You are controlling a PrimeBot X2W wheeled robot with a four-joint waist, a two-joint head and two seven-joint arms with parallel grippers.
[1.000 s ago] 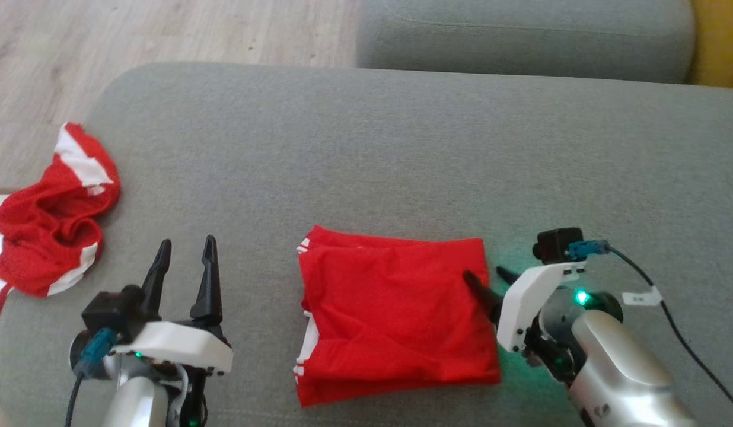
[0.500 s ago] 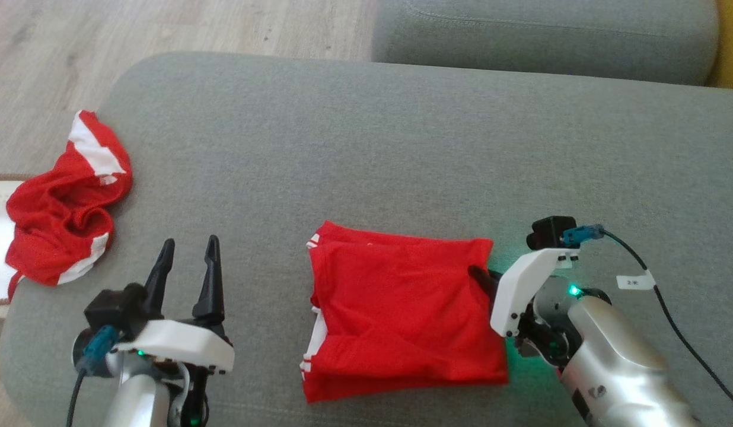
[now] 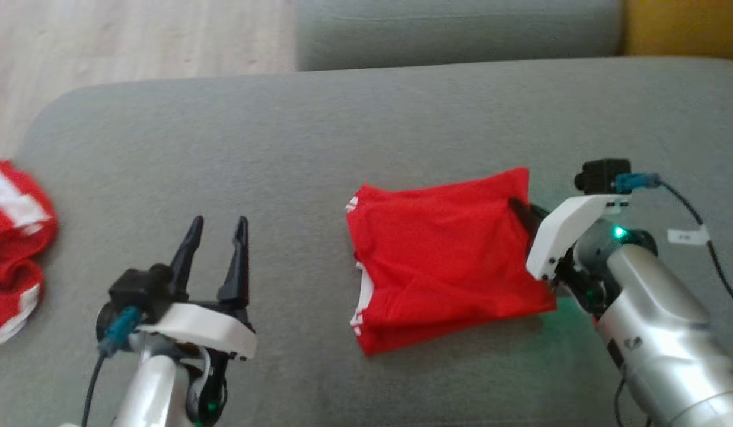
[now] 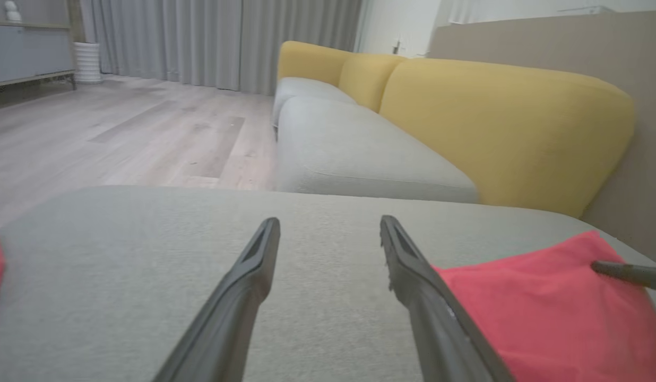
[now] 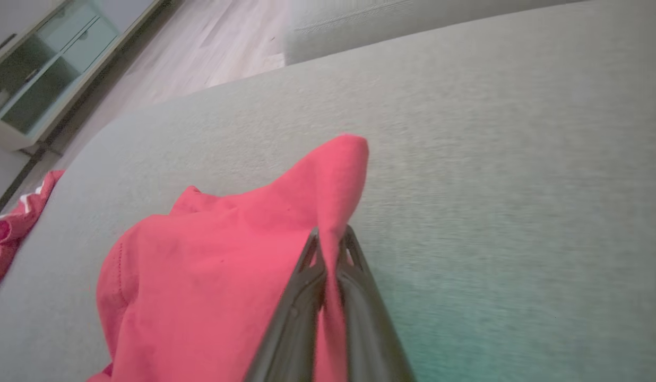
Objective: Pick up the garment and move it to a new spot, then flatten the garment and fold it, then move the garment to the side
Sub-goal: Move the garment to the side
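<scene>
Right gripper [image 3: 519, 209] is clamped tight on the folded red shorts [image 3: 443, 255], and the right wrist view confirms it: both dark fingers are pressed together with a ridge of red cloth pinched between them. The bite is on the right-hand edge, close to the far right corner, and that corner is peaking up off the grey cushion [image 3: 283, 148] while the rest of the bundle lies flat. The shorts sit right of centre on the cushion, toward its near edge, white trim showing on their left side.

Here's the geometry that matters: the whole bundle stretches away to the left of the pinching fingers, so any drag to the right should trail the cloth behind the grip. Folding looks done; the shift to the side seems to be the step in hand.

Left gripper [image 3: 218, 228] hovers well apart on the left, jaws spread wide and holding nothing. A crumpled red garment [image 3: 13, 237] lies at the cushion's left edge.
</scene>
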